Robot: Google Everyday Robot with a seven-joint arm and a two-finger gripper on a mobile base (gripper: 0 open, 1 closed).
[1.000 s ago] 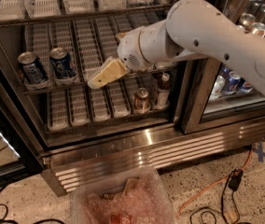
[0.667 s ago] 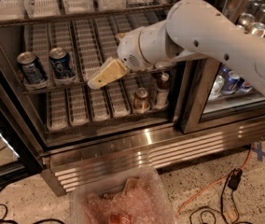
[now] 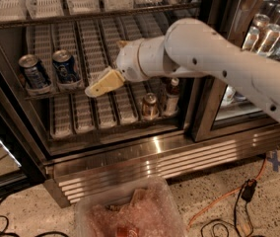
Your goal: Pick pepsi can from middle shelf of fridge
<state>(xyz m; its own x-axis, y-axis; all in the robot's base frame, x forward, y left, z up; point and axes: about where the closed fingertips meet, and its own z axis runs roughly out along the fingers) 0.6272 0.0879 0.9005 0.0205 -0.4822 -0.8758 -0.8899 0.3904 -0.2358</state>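
The pepsi can is deep blue with a silver top. It stands upright at the front left of the middle shelf, a wire rack with white slotted trays in the fridge. A paler blue-and-white can stands just left of it. My gripper, yellowish at the tip, hangs in front of the middle shelf, a short way right of and slightly below the pepsi can, pointing left toward it and apart from it. It holds nothing that I can see. My white arm reaches in from the right.
A greenish-gold can and a brown bottle stand on the lower shelf at the right. A clear plastic bin sits on the floor before the fridge. Cables lie on the floor. Cans fill the right compartment.
My gripper has moved slightly left and down, closer to the pepsi can. The cans have not moved.
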